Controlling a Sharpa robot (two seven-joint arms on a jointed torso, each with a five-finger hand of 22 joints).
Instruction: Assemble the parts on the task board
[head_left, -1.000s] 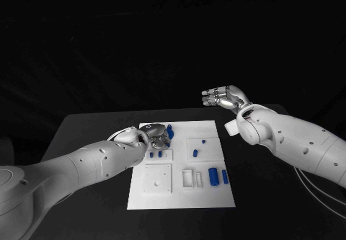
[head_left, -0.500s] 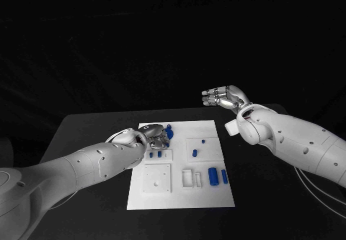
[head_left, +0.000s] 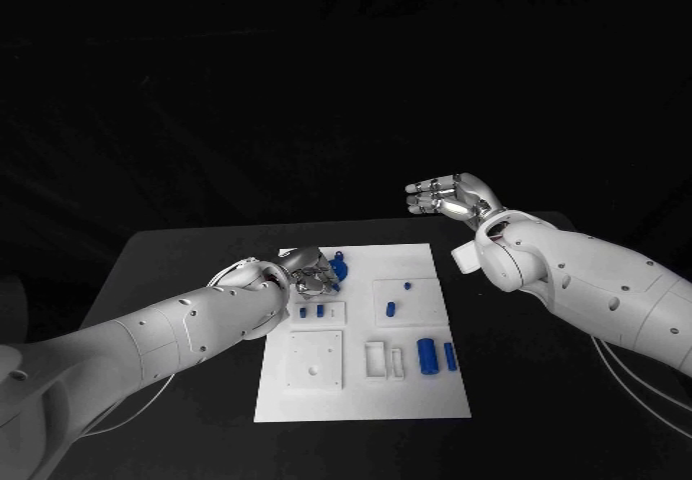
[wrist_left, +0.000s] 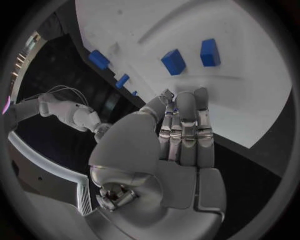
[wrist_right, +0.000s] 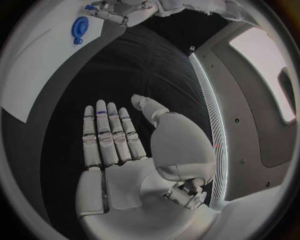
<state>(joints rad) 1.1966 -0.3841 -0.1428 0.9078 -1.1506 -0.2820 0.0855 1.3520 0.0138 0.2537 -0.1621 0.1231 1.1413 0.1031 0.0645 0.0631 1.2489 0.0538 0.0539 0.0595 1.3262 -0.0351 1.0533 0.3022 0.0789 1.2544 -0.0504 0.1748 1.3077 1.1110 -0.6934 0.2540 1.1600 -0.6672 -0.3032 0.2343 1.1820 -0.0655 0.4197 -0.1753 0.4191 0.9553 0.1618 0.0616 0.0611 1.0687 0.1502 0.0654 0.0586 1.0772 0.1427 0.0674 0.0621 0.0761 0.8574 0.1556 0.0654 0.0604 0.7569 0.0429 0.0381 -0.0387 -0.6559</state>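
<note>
Two hands tracked from my station. Left hand (head_left: 307, 273) low over task board (head_left: 411, 395) far-left corner, fingers straight together, holding a small blue piece between thumb and fingertip. Right hand (head_left: 450, 196) raised well beyond board, open, empty. Blue parts (head_left: 428, 352) lie near board's right edge. Risk: left fingers nudging neighbouring parts if descent off-line.

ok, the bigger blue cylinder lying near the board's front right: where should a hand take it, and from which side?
Probably across its middle, from straight above. The blue cylinder lies flat on the task board, long axis running front to back, so its curved flanks face left and right. A slimmer blue piece lies close on its right, so fingers need care there. The right hand is open and nearer that side.
</note>
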